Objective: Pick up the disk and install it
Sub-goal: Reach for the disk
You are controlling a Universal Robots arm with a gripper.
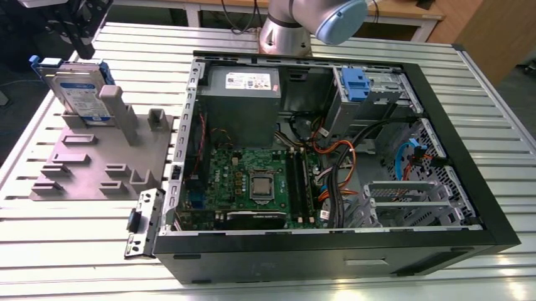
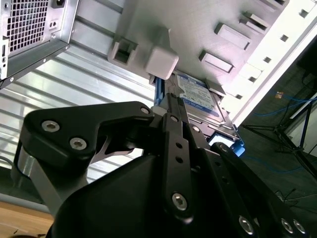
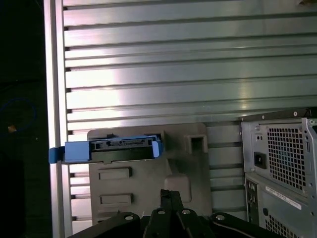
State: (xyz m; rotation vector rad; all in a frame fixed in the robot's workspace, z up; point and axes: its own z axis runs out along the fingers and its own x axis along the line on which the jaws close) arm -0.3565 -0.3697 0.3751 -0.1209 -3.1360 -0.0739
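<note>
**One disk on edge in its stand, gripper empty above it**

I see the disk standing on its short end in a slot of the grey fixture plate, on the exterior view's left of the open computer case. Stood that way, its blue-framed top edge sits proud of the plate. I judge this is meant to offer something to pinch from above.

The gripper hovers over the plate near the disk without touching it. In the first wrist view its tips look pressed together on nothing. No part of the install is done, and the disk is well apart from the case.

A tall grey post rises just beside the disk and a shorter block stands near, so I judge room is tight on that side. Inside the case, a drive bay with a blue clip sits in a far corner. Orange cables are strung close by it. Everything rests on the slatted metal table.
</note>
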